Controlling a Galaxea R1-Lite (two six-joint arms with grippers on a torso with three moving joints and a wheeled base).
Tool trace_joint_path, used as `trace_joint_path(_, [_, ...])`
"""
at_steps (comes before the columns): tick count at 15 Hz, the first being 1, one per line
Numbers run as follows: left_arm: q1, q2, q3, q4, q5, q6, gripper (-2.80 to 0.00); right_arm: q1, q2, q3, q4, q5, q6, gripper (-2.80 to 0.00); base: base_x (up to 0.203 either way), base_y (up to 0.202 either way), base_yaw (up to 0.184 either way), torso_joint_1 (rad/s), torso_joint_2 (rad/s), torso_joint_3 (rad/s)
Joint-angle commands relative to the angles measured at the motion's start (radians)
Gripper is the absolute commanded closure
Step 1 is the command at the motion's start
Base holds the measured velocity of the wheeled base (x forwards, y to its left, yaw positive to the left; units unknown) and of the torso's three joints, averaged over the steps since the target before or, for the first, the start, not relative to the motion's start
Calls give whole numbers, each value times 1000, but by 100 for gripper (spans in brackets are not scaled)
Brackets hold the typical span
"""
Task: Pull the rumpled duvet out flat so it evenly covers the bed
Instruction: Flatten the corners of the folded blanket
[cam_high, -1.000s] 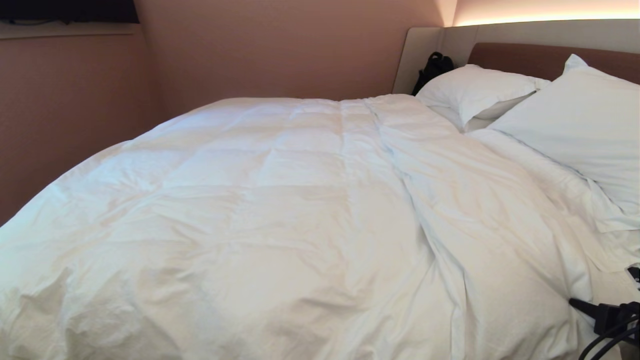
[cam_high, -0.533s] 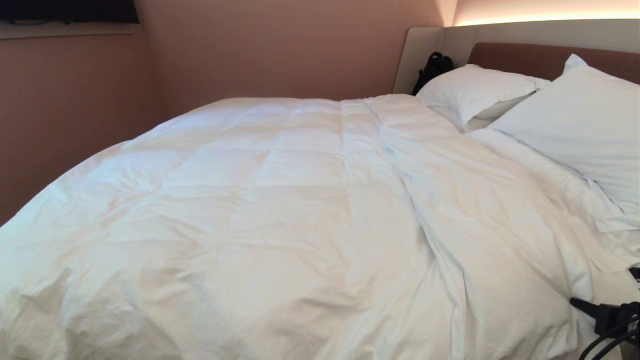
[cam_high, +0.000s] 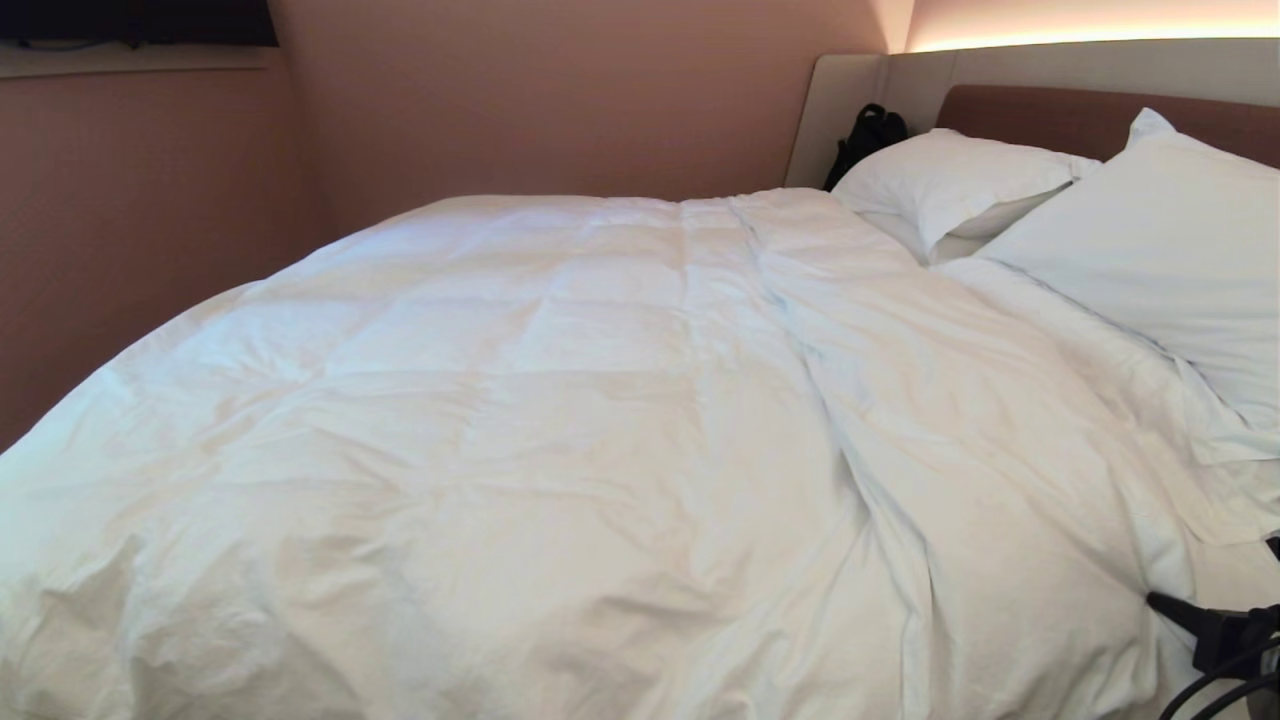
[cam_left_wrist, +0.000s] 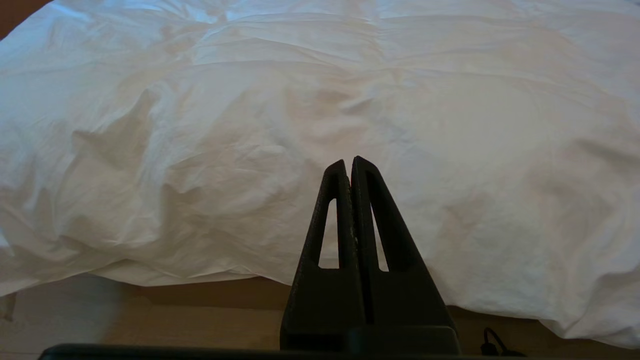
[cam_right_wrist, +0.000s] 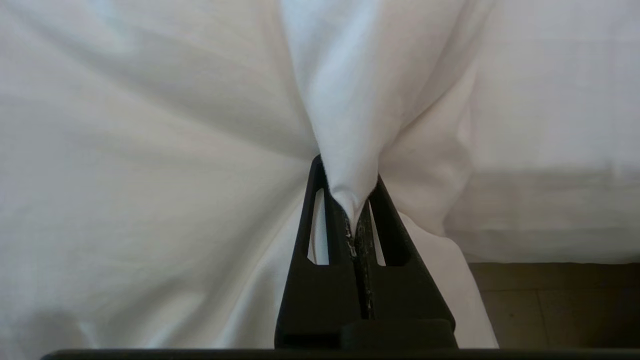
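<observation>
The puffy white quilted duvet (cam_high: 560, 440) runs lengthwise toward two o'clock; the right gripper (cam_right_wrist: 350, 200) pinches its edge, while the left gripper (cam_left_wrist: 348, 167) is closed empty.

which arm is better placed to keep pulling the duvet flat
Right. Its end effector is shut on a pinched fold of the duvet at the bed's near edge. The left end effector is shut on nothing, hanging short of the duvet's edge.
</observation>
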Motion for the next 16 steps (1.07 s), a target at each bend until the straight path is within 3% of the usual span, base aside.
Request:
trace_joint_path(1, [0, 0, 0, 0, 0, 0, 0, -1, 2, -2, -28, -2, 0, 0, 0, 0, 0, 0, 0, 0])
trace_joint_path(9, [0, 0, 0, 0, 0, -2, 0, -8, 5, -28, -74, -44, 77, 0, 0, 0, 0, 0, 0, 0])
trace_joint_path(16, [0, 0, 0, 0, 0, 0, 0, -14, 23, -56, -76, -90, 81, 0, 0, 0, 0, 0, 0, 0])
